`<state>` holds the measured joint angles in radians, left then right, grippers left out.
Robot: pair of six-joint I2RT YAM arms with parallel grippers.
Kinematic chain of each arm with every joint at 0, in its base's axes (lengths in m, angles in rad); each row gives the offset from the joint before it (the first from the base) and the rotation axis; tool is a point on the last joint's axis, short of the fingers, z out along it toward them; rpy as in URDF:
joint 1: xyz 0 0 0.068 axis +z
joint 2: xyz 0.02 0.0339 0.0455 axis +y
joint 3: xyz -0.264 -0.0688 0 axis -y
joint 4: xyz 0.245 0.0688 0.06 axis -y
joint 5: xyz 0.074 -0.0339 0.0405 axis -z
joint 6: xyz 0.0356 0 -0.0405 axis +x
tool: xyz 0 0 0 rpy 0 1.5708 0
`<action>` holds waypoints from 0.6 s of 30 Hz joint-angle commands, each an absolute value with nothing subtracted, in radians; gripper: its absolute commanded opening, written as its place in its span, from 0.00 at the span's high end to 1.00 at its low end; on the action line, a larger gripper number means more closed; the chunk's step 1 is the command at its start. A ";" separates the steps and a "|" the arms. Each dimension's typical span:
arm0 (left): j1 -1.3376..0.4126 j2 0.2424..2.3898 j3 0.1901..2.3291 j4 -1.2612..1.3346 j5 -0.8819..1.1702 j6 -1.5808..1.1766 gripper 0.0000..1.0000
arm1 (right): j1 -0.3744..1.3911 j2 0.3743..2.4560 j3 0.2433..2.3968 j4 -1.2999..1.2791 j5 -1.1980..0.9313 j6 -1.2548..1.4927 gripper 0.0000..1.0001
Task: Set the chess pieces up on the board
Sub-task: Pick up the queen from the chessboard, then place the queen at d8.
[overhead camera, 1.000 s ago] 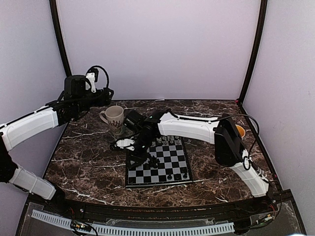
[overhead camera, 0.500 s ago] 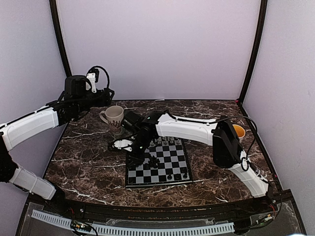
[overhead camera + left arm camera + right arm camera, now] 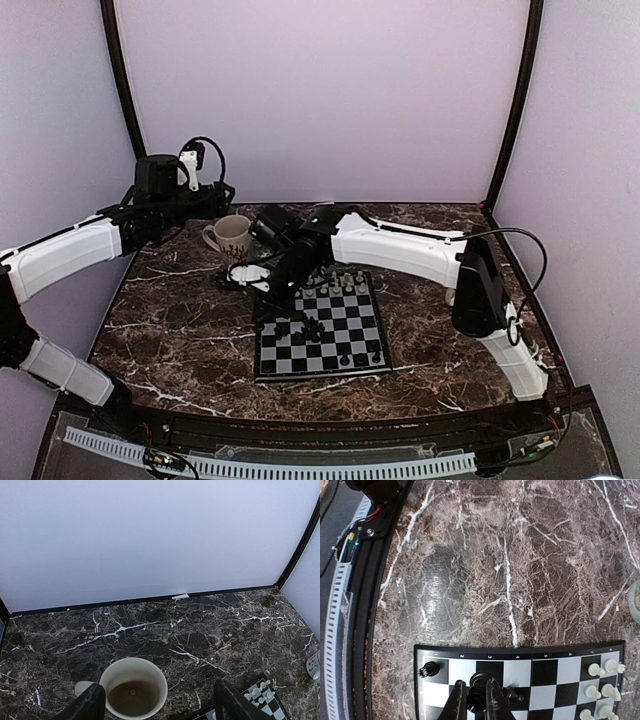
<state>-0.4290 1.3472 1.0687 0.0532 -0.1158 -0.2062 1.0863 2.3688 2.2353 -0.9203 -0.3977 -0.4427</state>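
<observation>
- Pinching a black piece (image 3: 479, 684), the right gripper (image 3: 476, 692) has its jaws clenched on it from 2 sides.
- The piece is held above the board (image 3: 545, 672), 1 square in from the numbered edge.
- Left gripper (image 3: 162, 704) hangs released over the mug (image 3: 132, 687), well apart from the board.
- Right arm is nearer, so a further straight lift looks likely, minding the neighbour piece (image 3: 512, 695).

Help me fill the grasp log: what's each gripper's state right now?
Left gripper: open, holding nothing, above the mug.
Right gripper: closed on a black chess piece at the board edge.
</observation>
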 commanded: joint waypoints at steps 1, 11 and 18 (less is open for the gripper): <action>-0.428 1.352 1.086 0.039 -0.094 -0.202 0.24 | 1.095 2.235 2.169 -0.890 -0.422 -0.440 0.92; -0.429 1.380 1.097 0.024 -0.075 -0.210 0.25 | 1.095 1.978 1.804 -0.818 -0.408 -0.479 0.91; -0.444 1.388 1.172 -0.099 -0.057 -0.292 0.25 | 1.094 1.878 1.605 -0.804 -0.408 -0.486 0.91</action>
